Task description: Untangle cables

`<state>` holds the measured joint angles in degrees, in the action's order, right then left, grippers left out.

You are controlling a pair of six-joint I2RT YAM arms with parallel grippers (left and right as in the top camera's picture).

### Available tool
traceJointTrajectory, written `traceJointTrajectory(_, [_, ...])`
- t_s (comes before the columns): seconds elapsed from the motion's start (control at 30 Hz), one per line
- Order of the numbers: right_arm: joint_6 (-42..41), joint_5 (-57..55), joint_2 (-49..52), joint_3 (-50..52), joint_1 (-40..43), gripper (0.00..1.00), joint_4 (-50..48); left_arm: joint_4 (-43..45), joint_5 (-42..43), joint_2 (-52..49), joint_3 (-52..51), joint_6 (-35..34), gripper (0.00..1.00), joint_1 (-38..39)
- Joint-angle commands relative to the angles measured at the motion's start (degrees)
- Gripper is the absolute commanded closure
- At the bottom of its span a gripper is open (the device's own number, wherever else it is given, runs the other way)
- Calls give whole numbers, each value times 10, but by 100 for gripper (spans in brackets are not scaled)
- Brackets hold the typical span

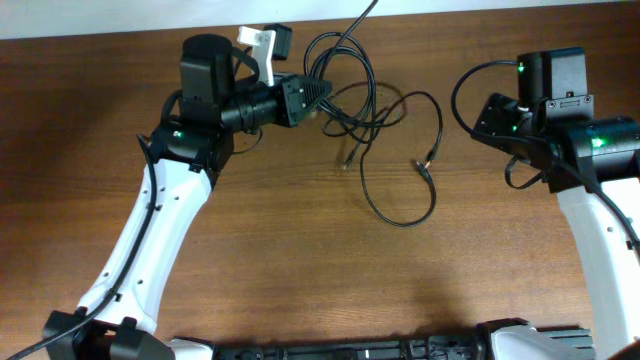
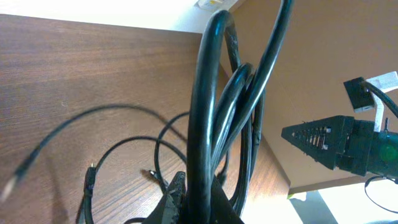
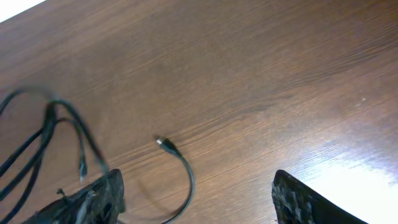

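Several thin black cables (image 1: pixel 365 105) hang tangled from my left gripper above the far middle of the wooden table, with a loop (image 1: pixel 400 215) trailing toward me and plug ends at the centre (image 1: pixel 428 160) and left (image 1: pixel 347 160). My left gripper (image 1: pixel 318 92) is shut on a bundle of the cables (image 2: pixel 208 112) at the tangle's left side, its jaws (image 2: pixel 199 202) pinching them. My right gripper (image 3: pixel 199 199) is wide open and empty above the table, right of the tangle (image 1: pixel 492 115). One plug end (image 3: pixel 165 144) lies between and ahead of its fingers.
A small white and black camera (image 1: pixel 262 42) sits on my left wrist. The right gripper's finger shows in the left wrist view (image 2: pixel 314 138). The table's far edge runs close behind the tangle.
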<state>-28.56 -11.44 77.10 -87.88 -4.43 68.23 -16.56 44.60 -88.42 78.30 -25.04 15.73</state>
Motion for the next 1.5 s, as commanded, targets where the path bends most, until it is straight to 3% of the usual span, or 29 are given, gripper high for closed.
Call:
traceJointTrajectory(0.0, [2, 74, 1, -5, 3, 25, -1, 4, 6, 6, 3, 9, 100, -1])
traceJointTrajectory(0.2, [138, 408, 1, -5, 3, 25, -58, 26, 5, 6, 3, 1, 100, 29])
traceJointTrajectory(0.3, [151, 449, 1, -5, 3, 26, -66, 57, 4, 6, 3, 1, 100, 52])
traceJointTrajectory(0.4, [255, 551, 1, -5, 3, 26, -79, 71, 5, 6, 3, 1, 100, 72])
traceJointTrajectory(0.53, [299, 576, 1, -5, 3, 26, -102, 71, 22, 6, 3, 2, 100, 92])
traceJointTrajectory(0.7, [313, 575, 1, -5, 3, 27, -126, 97, 124, 6, 3, 3, 100, 98])
traceJointTrajectory(0.73, [313, 576, 1, -5, 3, 34, -126, 114, 146, 6, 3, 4, 100, 98])
traceJointTrajectory(0.77, [313, 576, 1, -5, 3, 52, -126, 123, 151, 6, 3, 5, 100, 98])
traceJointTrajectory(0.8, [313, 578, 1, -5, 3, 85, -126, 127, 152, 6, 3, 5, 100, 98])
traceJointTrajectory(0.83, [313, 583, 1, -5, 3, 96, -126, 127, 150, 6, 3, 5, 100, 98])
traceJointTrajectory(0.87, [313, 584, 1, -5, 3, 96, -126, 127, 149, 6, 3, 5, 90, 98])
traceJointTrajectory(0.9, [313, 584, 1, -5, 3, 96, -126, 126, 140, 6, 3, 5, 64, 98])
traceJointTrajectory(0.97, [313, 584, 1, -5, 3, 96, -127, 124, 130, 6, 3, 5, 1, 97])
traceJointTrajectory(1.07, [310, 567, 1, -5, 3, 96, -130, 113, 130, 6, 3, 5, 1, 94])
traceJointTrajectory(1.2, [233, 486, 1, -5, 4, 96, -159, 47, 130, 6, 3, 5, 1, 60])
traceJointTrajectory(1.47, [205, 483, 1, -5, 3, 96, -197, -82, 90, 6, 3, 4, 1, -4])
